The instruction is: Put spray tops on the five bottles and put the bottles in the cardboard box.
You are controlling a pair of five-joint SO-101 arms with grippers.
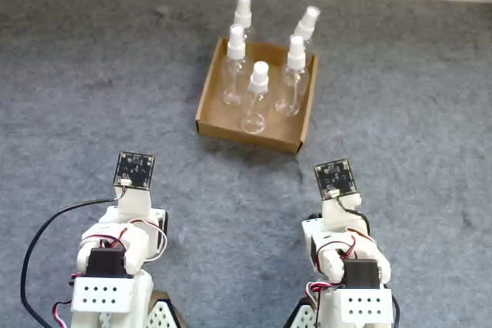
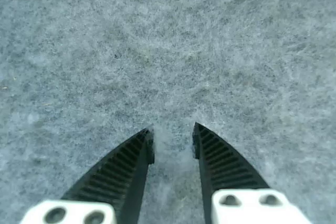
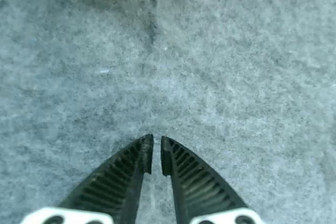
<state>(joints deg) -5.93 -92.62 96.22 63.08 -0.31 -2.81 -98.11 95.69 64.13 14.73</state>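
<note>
The grey felt table (image 1: 92, 74) lies open around the shallow brown cardboard box (image 1: 254, 138) at upper centre. Five clear plastic bottles (image 1: 288, 86) wear white spray tops (image 1: 260, 74) and seem boxed, though the rear two's bases are hidden; the task looks about finished. The left gripper (image 2: 172, 140) stands slightly parted and the right gripper (image 3: 156, 153) nearly closed, both empty over bare felt.

The tabletop (image 1: 92, 74) is lit softly and evenly; faint shadow is cast by the cardboard box (image 1: 246, 134); glints are seen on the bottles (image 1: 290, 86).

Five clear bottles (image 1: 256, 104), white spray tops (image 1: 260, 74) fitted, upright and clustered inside the open cardboard box (image 1: 250, 138)
</note>
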